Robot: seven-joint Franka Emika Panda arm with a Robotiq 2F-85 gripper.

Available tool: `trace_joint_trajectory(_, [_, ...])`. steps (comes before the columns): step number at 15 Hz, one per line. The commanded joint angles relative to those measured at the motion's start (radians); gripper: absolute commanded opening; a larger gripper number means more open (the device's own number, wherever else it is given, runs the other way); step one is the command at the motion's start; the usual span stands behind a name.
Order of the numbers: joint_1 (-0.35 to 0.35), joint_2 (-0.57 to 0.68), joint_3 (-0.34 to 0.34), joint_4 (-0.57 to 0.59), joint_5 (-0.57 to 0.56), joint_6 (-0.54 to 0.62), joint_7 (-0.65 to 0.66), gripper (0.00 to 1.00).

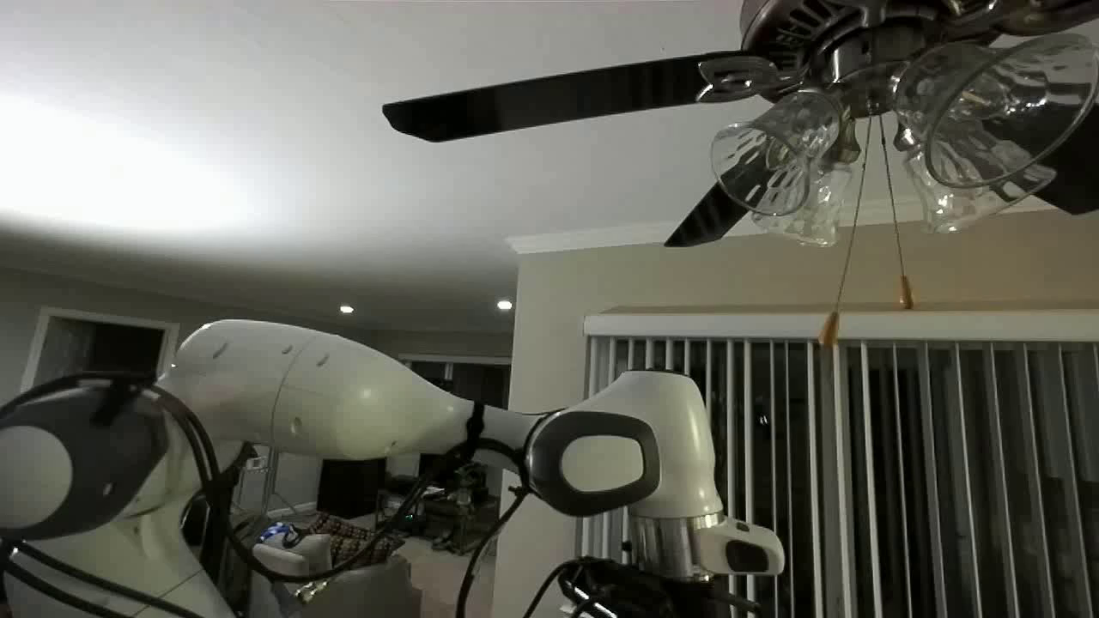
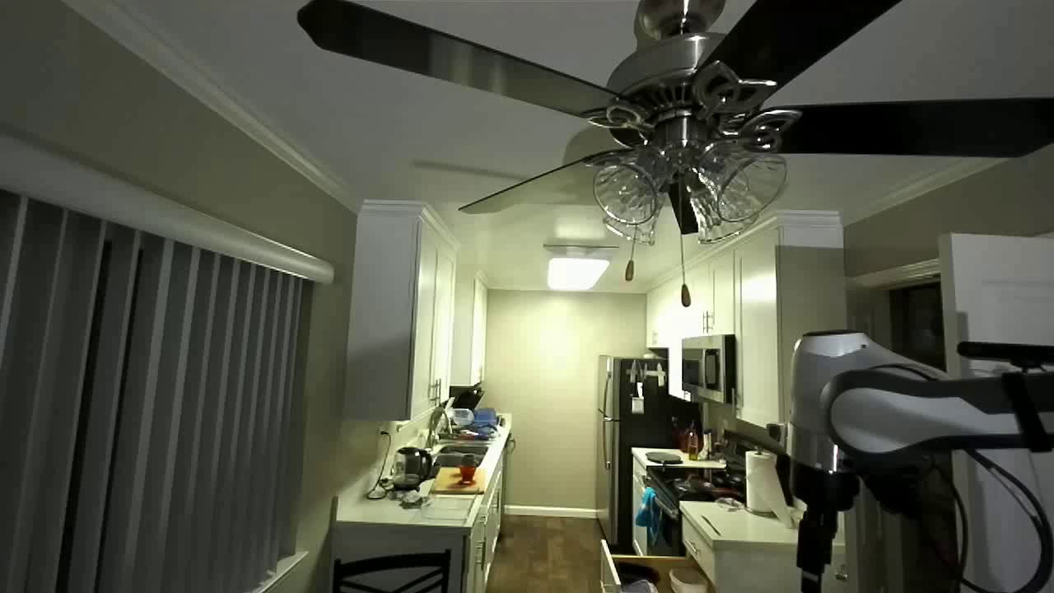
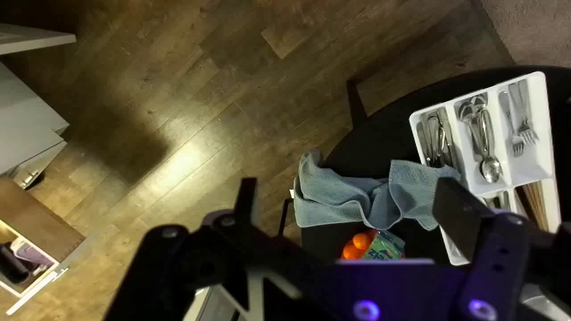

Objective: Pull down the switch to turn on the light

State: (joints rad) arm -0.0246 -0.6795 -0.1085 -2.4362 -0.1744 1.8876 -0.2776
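Two thin pull cords hang below the fan in both exterior views, each ending in a tan fob. One switch fob (image 1: 829, 329) hangs lower in an exterior view; the second fob (image 1: 905, 292) hangs beside it. The fobs also show in an exterior view, one (image 2: 685, 295) lower than its neighbour (image 2: 629, 270). The light, a cluster of clear ribbed glass shades (image 1: 777, 154) (image 2: 630, 189), looks unlit. My gripper (image 2: 813, 548) points down, well below and to the side of the cords. In the wrist view the gripper (image 3: 349, 191) is open, with nothing between its fingers.
Dark fan blades (image 1: 549, 96) (image 2: 461, 62) spread around the shades. Vertical blinds (image 1: 944, 463) cover the window behind. Below the gripper, a round black table (image 3: 366, 147) holds a blue-grey towel (image 3: 339, 196), a white cutlery tray (image 3: 531, 165) and a bag of oranges (image 3: 357, 245).
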Motion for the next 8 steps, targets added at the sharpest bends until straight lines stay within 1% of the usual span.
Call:
trace_joint_trajectory(1, [0.003, 0.0, -0.002, 0.002, -0.001, -0.002, 0.002, 1.0])
trace_joint_trajectory(7, [0.003, 0.0, -0.002, 0.002, -0.001, -0.002, 0.002, 1.0])
trace_joint_trajectory(8, [0.02, -0.02, 0.005, -0.008, 0.005, -0.006, -0.016, 1.0])
